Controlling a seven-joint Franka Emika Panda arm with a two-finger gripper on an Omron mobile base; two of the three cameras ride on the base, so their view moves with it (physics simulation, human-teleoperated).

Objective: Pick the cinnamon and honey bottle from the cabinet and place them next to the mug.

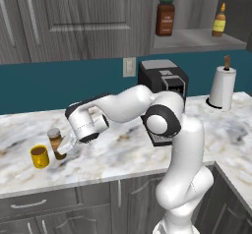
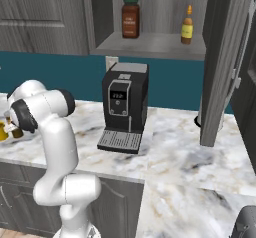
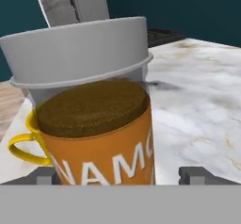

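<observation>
I read this as the set-down of the first item: the arm [image 1: 147, 110] reaches low across the marble counter [image 1: 128, 154] and the gripper [image 1: 69, 144] is at the cinnamon jar [image 1: 55, 142], which stands just beside the yellow mug [image 1: 40, 156]. In the hand view the finger tips [image 3: 197, 175] sit either side of the jar [image 3: 101, 138] near its base, with a clear gap at the right one, so I judge the jaws open around the jar. To do this well I would confirm the jar is upright and bearing on the counter, then withdraw straight back without brushing the mug. The honey bottle [image 1: 219, 21] waits on the cabinet shelf [image 1: 197, 39] near a larger green-lidded jar [image 1: 165, 16]. The jar's base is cut off in the hand view, and the mug shows there merely as a handle [image 3: 23, 145].
</observation>
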